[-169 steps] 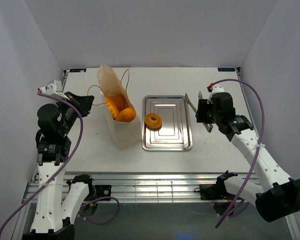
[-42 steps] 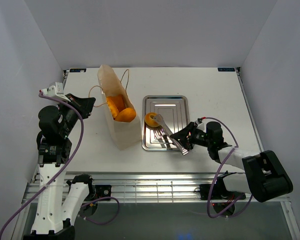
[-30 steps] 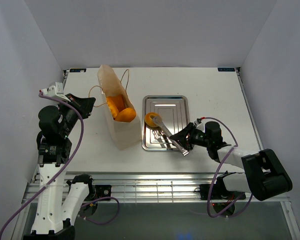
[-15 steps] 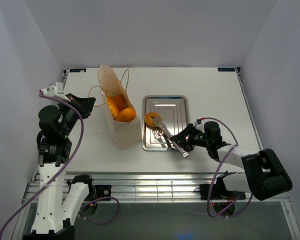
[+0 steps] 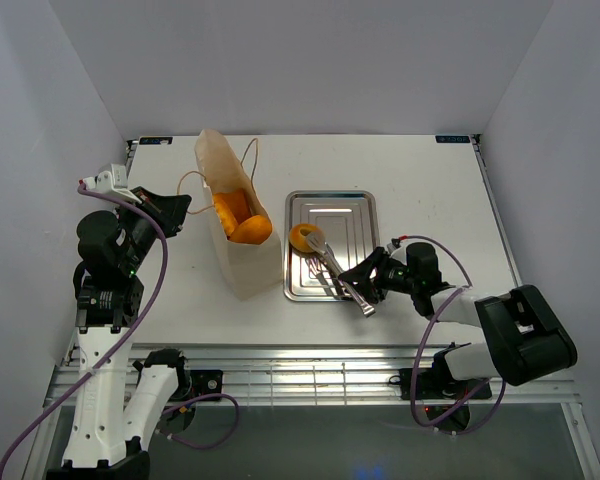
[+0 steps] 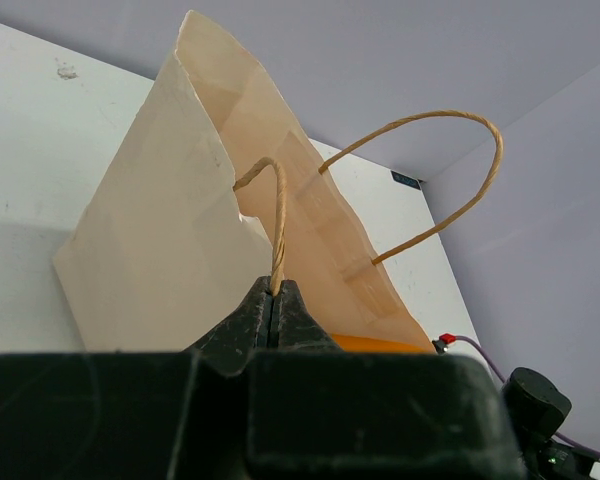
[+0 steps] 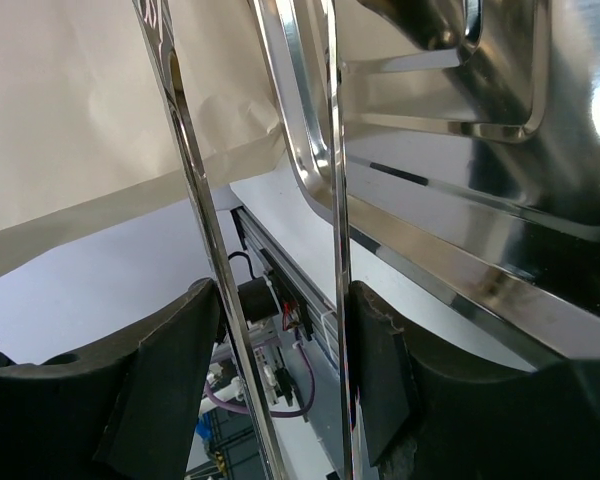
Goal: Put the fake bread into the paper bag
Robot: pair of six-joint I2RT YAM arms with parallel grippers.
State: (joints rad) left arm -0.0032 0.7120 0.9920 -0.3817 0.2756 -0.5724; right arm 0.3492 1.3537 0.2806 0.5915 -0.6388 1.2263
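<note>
From above we see the paper bag [image 5: 242, 262] standing left of the table's [image 5: 430, 180] middle, its mouth open, with golden bread pieces [image 5: 242, 222] showing inside it. At the bag's 9 o'clock the left gripper [image 5: 177, 208] is pinched tight on the near string handle [image 6: 277, 215]. In its own wrist camera the two jaws meet with the string between them, and the other handle [image 6: 442, 165] arches free on the far side of the mouth. Just at the bag's 3 o'clock lies the tray [image 5: 352, 205], and the doughnut [image 5: 302, 240] is in it at its 9 o'clock edge, near the bag. The right gripper [image 5: 368, 282] is at the tray's 5 o'clock corner, clamped on the tongs [image 5: 335, 268], which run from it toward 10 o'clock and reach the doughnut. In the right wrist camera its fingers [image 7: 170, 370] press on the outsides of the two tong arms, which stand apart. We cannot tell whether the tong tips pinch the doughnut or only touch it.
</note>
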